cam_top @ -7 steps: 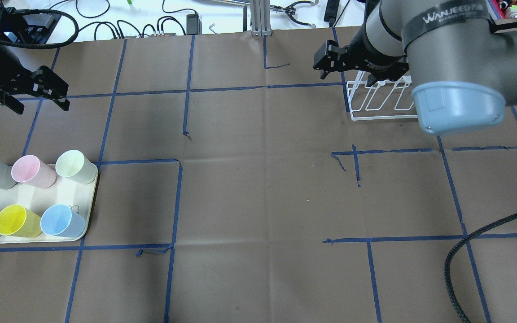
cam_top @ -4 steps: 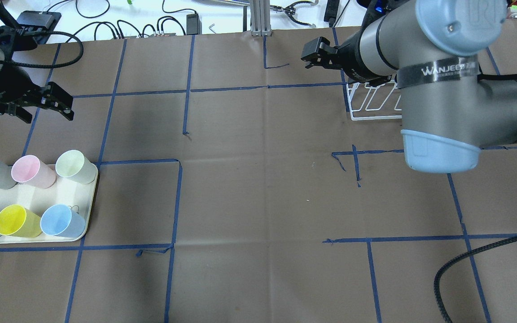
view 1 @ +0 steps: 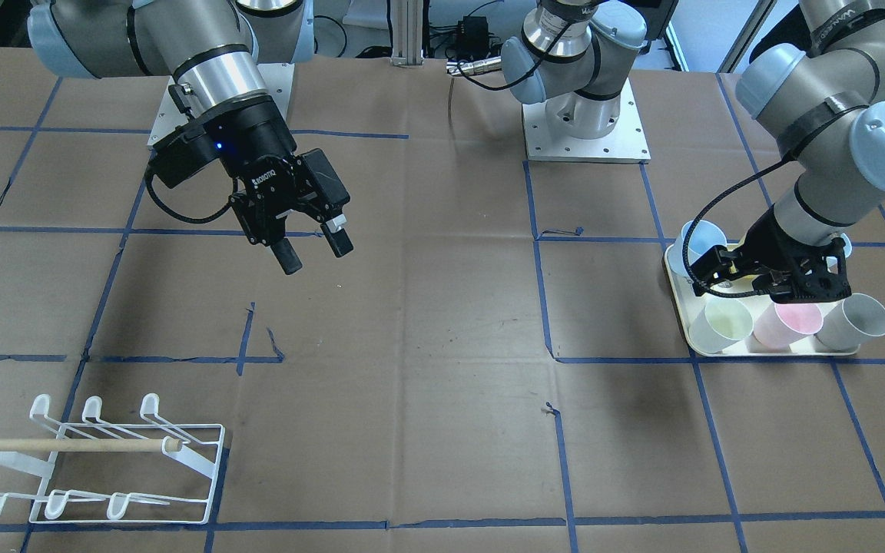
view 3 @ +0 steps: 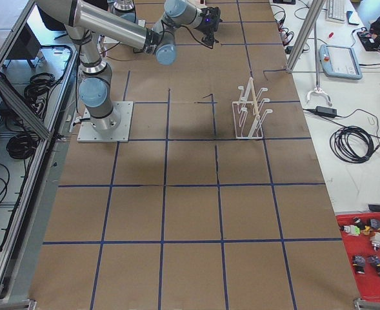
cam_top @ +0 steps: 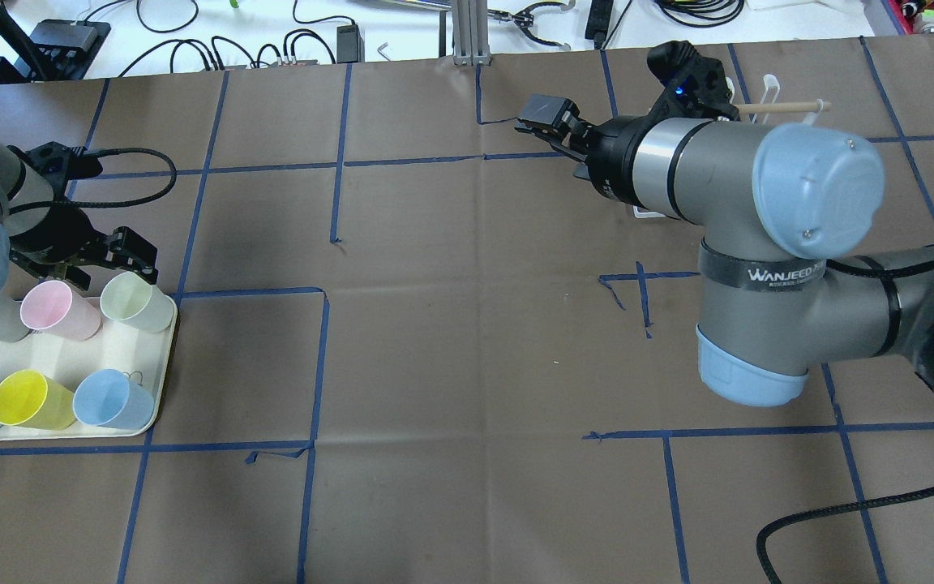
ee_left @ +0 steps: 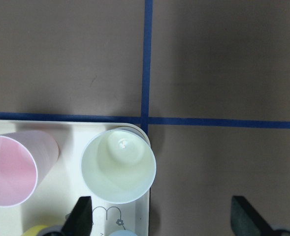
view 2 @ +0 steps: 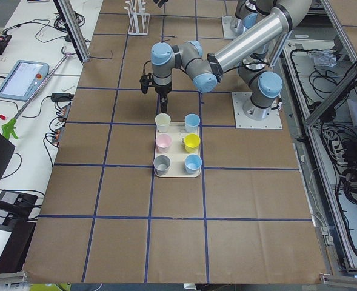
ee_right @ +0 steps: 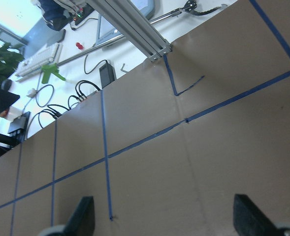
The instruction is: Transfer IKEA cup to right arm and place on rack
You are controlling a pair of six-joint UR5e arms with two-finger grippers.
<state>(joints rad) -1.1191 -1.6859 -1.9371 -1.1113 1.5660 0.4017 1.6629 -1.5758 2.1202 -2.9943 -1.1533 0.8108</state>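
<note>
Green cup (ee_left: 118, 169) stands upright, mouth up, right under the left gripper (ee_left: 162, 211); that gripper points straight down, fingers spread wide with nothing between them; in the wrist view the cup lies within their span but off toward one finger, not centred, so I judge the pick is being lined up and not yet begun. Its long axis is vertical, in line with the gripper's approach; a grasp would likely pinch the wall at the rim, and a small sideways shift looks needed first. Pink cup (cam_top: 57, 310) is just beside it, leaving little room on that side; the opposite side is open table (cam_top: 467, 341). Both belong to six cups on a tray (cam_top: 70, 353), three to a row; the green one holds the tray corner toward the operators' edge and the table's middle; the tray lies on the left half, about midway between the robot's edge and the operators' edge. Right gripper (view 1: 313, 252) hovers well apart over the right half, tilted, fingers likewise wide and empty; so the left arm is by far the nearer to the cup. Rack (view 1: 97, 444) stands by the operators' edge on the right half, nearer the right arm, with no cup on it; hand-over and placing are both yet to do.
</note>
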